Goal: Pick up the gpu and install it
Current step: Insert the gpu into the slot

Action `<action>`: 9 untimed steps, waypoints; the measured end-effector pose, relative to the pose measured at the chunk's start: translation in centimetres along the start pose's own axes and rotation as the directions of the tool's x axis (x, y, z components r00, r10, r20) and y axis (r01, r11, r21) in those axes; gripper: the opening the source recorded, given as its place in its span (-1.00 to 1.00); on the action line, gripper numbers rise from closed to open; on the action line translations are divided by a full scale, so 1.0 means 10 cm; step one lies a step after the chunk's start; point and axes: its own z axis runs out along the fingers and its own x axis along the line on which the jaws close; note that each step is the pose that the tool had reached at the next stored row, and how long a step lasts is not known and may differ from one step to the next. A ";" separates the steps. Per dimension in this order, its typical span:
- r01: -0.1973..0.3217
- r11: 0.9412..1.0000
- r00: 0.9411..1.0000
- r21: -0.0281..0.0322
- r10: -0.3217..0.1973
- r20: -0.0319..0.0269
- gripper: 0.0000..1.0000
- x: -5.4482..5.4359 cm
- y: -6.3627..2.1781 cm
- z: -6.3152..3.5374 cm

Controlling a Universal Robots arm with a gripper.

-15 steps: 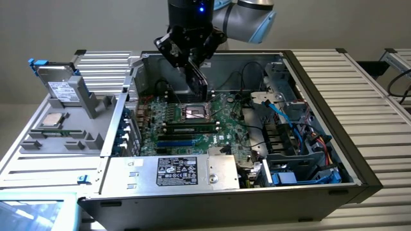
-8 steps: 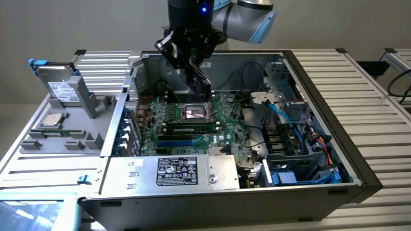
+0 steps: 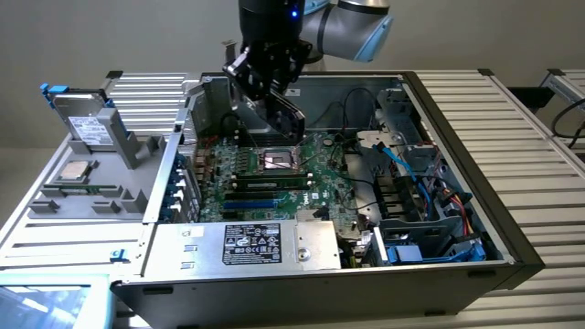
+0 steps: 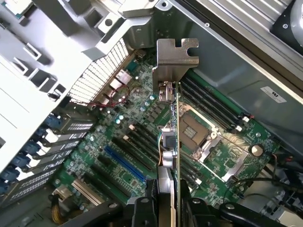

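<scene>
Fingers (image 4: pixel 143 211) pinch the gpu (image 4: pixel 174 64) by its edge. Card hangs upright over the motherboard (image 4: pixel 120 142), inside the open computer case (image 3: pixel 512 229)

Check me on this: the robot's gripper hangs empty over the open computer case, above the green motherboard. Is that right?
Not empty. The wrist view shows the gripper clamped on the gpu, which it holds edge-on. The rest stands: it hangs over the open computer case, above the green motherboard.
</scene>
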 end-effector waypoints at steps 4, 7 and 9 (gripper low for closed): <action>0.074 0.997 0.997 0.001 -0.074 -0.004 -0.42 0.00 0.000 0.005; 0.127 0.992 0.992 0.001 -0.127 -0.007 -0.42 0.00 -0.001 0.010; 0.164 0.987 0.986 0.001 -0.164 -0.009 -0.42 0.00 -0.001 0.013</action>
